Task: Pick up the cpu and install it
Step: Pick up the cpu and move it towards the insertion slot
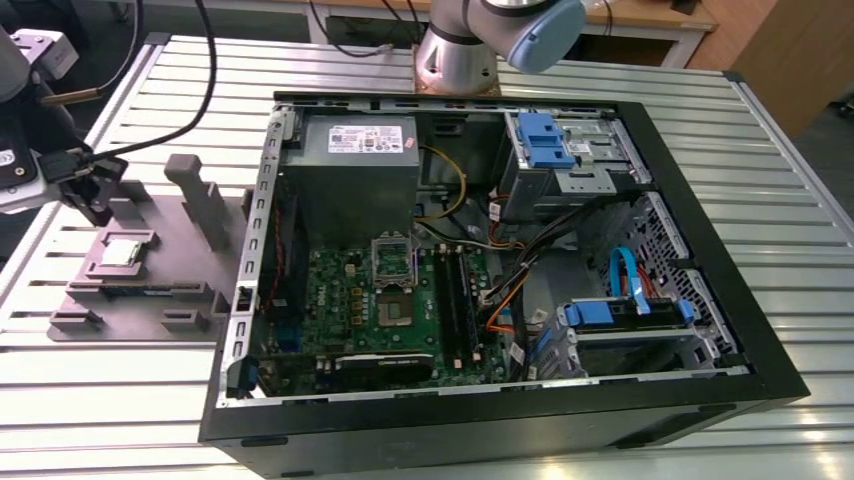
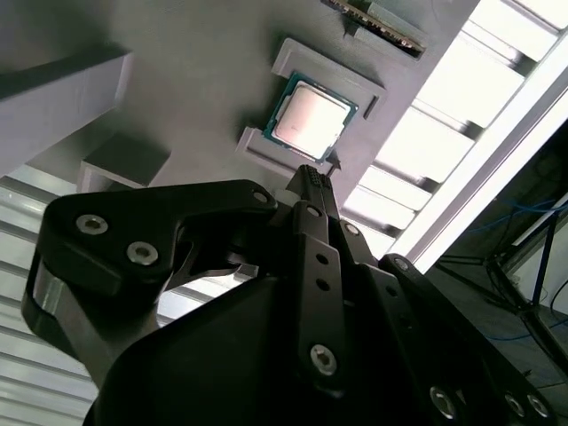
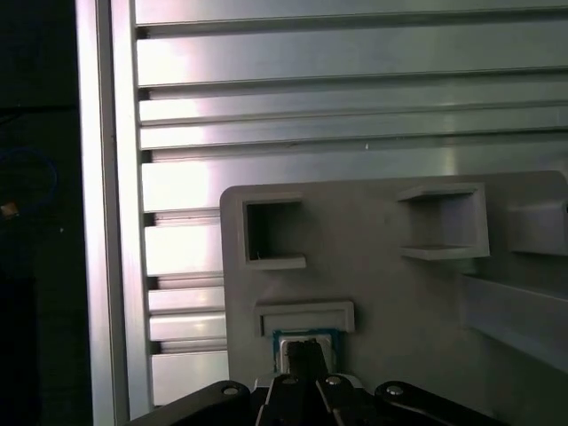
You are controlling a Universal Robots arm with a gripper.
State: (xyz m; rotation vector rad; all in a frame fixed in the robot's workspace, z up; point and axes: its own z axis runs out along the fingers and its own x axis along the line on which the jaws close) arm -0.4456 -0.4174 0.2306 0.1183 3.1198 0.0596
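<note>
Right now I have the gripper point(image 1: 96, 210) hovering over the grey tray point(image 1: 127, 312) at the exterior view's left, fingers pressed together and pinching nothing. The cpu point(image 1: 124, 250) lies flat in its tray recess just beside the fingertips, well apart from the open computer case point(image 1: 467, 440).

Robotics lab: slatted aluminium table point(image 1: 134, 420), robot arm point(image 1: 534, 30) mounted on it, opened desktop computer case point(image 1: 467, 440).

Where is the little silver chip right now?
The cpu lies in the grey tray on the exterior view's left, beside the computer case, near the gripper.
</note>
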